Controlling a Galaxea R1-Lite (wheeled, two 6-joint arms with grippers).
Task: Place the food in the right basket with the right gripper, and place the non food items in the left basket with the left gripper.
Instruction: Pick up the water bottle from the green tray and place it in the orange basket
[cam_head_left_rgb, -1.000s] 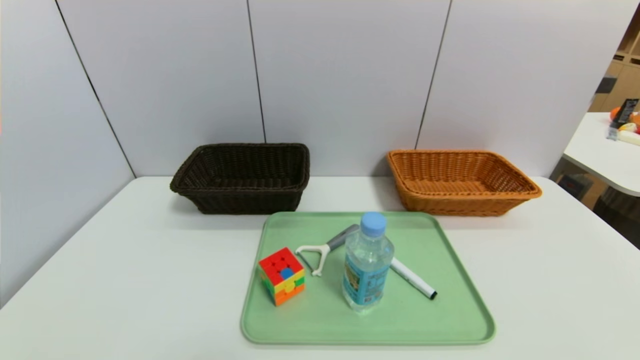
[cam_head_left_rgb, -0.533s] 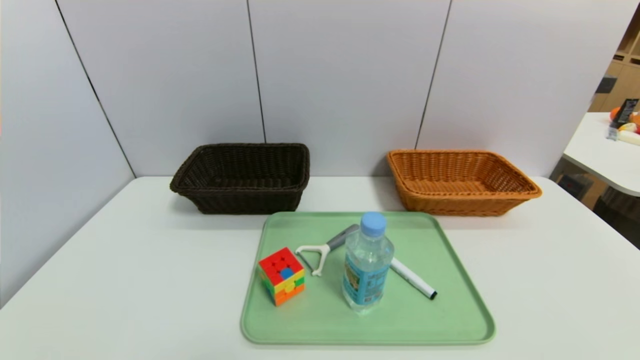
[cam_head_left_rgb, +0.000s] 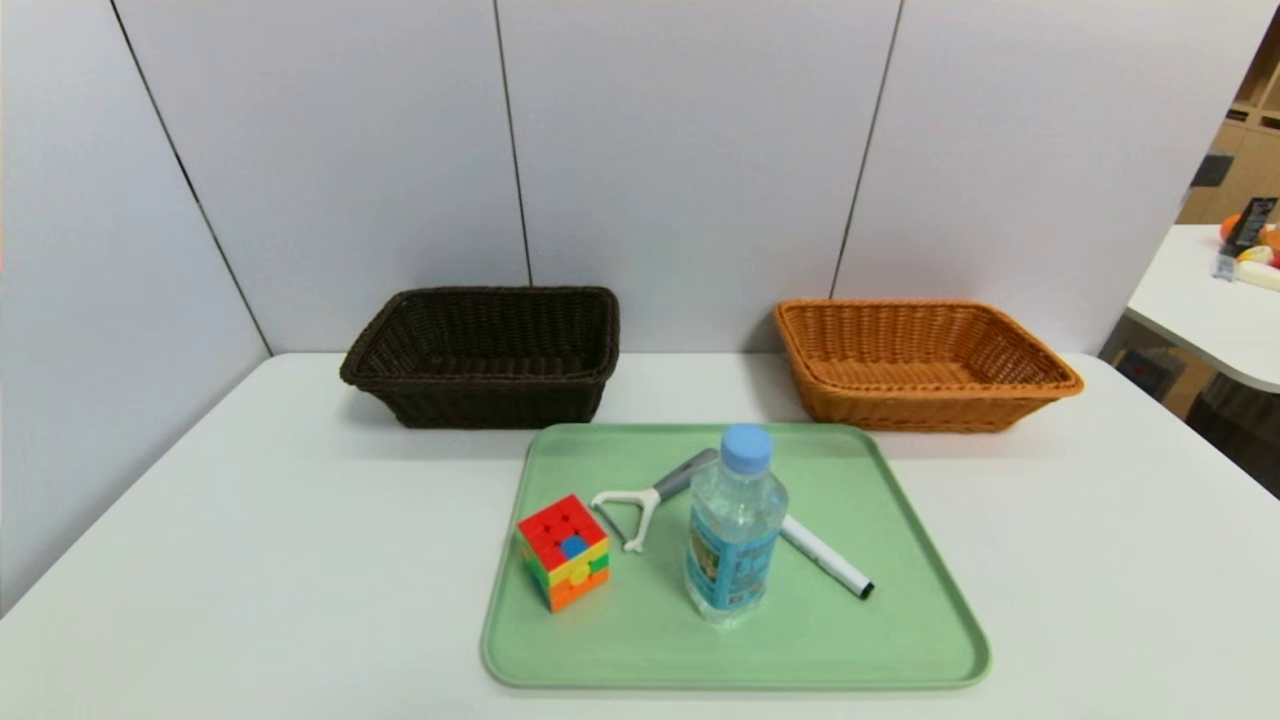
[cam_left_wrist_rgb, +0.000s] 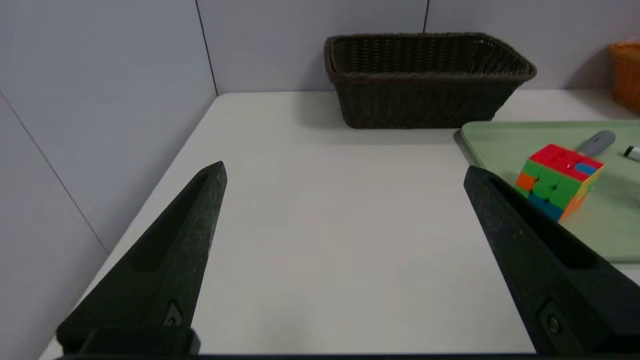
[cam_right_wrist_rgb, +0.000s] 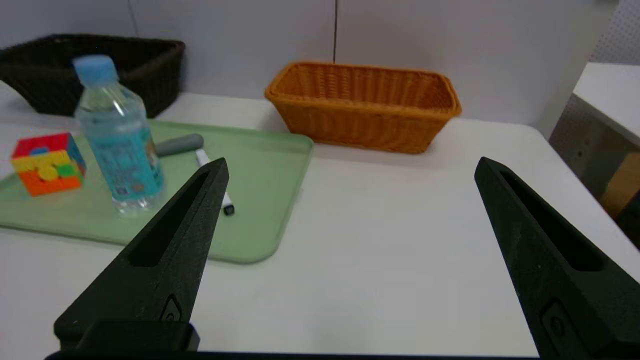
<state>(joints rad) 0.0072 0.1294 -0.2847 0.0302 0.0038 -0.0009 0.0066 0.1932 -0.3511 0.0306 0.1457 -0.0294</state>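
Nearest, L gripper (cam_left_wrist_rgb: 345, 166) is over the near L part of the worktop (cam_head_left_rgb: 250, 560), fingers spread wide w/ nothing between them; R gripper (cam_right_wrist_rgb: 353, 160) is over the near R part, fingers spread likewise, also w/o a load. Neither shows in the head view, same as a sec ago. Next out, the green tray (cam_head_left_rgb: 740, 685) w/ all the items on it: water bottle (cam_head_left_rgb: 737, 550) upright nr the middle, puzzle cube (cam_head_left_rgb: 565, 550) off to its L, marker (cam_head_left_rgb: 825, 555) lying to its R & partly hidden by it, peeler (cam_head_left_rgb: 685, 475) flat a bit farther back, handle end partly behind the bottle in the head view. Nothing on the tray has shifted vs the last sec, so no progress on the task in that time; sorting looks unstarted, 0 of 4 items done. Farthest, up by the wall, dark brown basket (cam_head_left_rgb: 500, 405) on L & orange basket (cam_head_left_rgb: 920, 412) on R, both where they were. Next move, my guess: R takes the bottle (the only food) to orange, L takes cube, peeler & marker to dark brown. Watch the bottle, tall & prob. easy to tip onto the marker or peeler if bumped.
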